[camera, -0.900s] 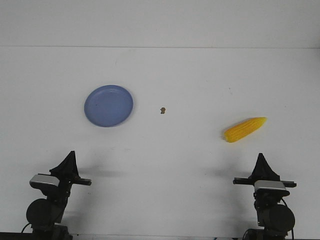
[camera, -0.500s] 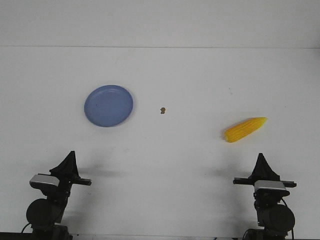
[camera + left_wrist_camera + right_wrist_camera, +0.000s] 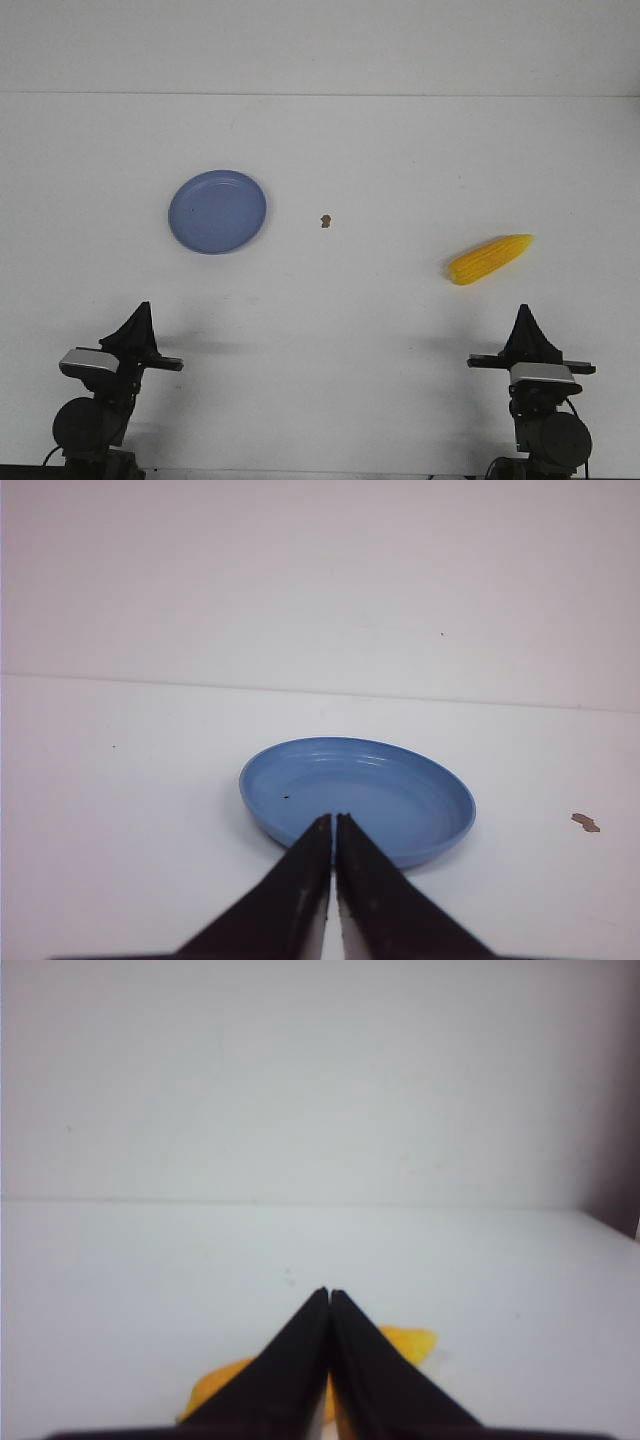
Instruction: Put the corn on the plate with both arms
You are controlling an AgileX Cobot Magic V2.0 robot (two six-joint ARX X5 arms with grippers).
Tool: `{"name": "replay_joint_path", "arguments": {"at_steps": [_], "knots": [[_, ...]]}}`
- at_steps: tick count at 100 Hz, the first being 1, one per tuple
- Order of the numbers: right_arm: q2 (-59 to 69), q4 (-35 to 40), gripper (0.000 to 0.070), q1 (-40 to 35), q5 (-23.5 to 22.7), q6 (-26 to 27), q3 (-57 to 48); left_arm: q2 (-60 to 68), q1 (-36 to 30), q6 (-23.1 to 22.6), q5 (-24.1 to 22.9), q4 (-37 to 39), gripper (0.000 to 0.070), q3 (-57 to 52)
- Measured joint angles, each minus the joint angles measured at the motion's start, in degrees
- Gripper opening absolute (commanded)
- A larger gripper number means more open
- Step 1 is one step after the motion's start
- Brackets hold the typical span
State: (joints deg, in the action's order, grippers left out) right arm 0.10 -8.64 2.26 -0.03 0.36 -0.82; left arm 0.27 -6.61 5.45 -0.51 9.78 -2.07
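The yellow corn (image 3: pixel 489 258) lies on the white table at the right, its tapered tip pointing right and away. In the right wrist view the corn (image 3: pixel 408 1343) shows behind the black fingers, mostly hidden by them. The round blue plate (image 3: pixel 217 211) sits at the left with nothing in it, and the plate (image 3: pixel 358 795) fills the middle of the left wrist view. My left gripper (image 3: pixel 139 312) is shut, near the front edge, short of the plate. My right gripper (image 3: pixel 523 314) is shut, near the front edge, a little short of the corn. Neither holds anything.
A tiny brown speck (image 3: pixel 326 221) lies between plate and corn, and the same speck (image 3: pixel 586 823) shows beside the plate in the left wrist view. The table's far edge meets a white wall (image 3: pixel 320 45).
The right arm has shifted very slightly; everything else stays where it was.
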Motion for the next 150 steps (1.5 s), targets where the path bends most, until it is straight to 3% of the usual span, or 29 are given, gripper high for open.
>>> {"name": "replay_joint_path", "arguments": {"at_steps": [26, 51, 89, 135, 141, 145, 150], "knots": [[0.0, 4.0, 0.0001, 0.0, 0.3, 6.3, -6.9, 2.0, 0.0, 0.0, 0.0, -9.8, 0.0016, -10.8], [6.7, 20.9, 0.0001, 0.0, 6.1, 7.0, -21.6, 13.4, 0.0, 2.1, 0.0, -22.0, 0.0016, -25.8], [25.5, 43.2, 0.0001, 0.0, 6.0, 7.0, -43.7, 34.8, 0.0, 2.9, 0.1, -41.3, 0.0016, -48.1], [29.7, 45.4, 0.0003, 0.0, 5.6, 8.7, -46.1, 38.9, 0.0, 3.0, 0.5, -43.9, 0.0016, -49.5], [29.7, 45.6, 0.0066, 0.0, 5.6, 8.7, -46.1, 38.4, 0.0, 3.0, 0.5, -43.5, 0.0026, -49.5], [29.7, 45.9, 0.0193, 0.0, 5.6, 8.7, -46.1, 38.2, 0.0, 3.0, 0.5, -43.5, 0.0079, -49.5], [29.7, 46.2, 0.0366, 0.0, 5.1, 8.7, -46.1, 37.9, 0.0, 3.1, 0.5, -43.5, 0.0216, -49.5]]}}
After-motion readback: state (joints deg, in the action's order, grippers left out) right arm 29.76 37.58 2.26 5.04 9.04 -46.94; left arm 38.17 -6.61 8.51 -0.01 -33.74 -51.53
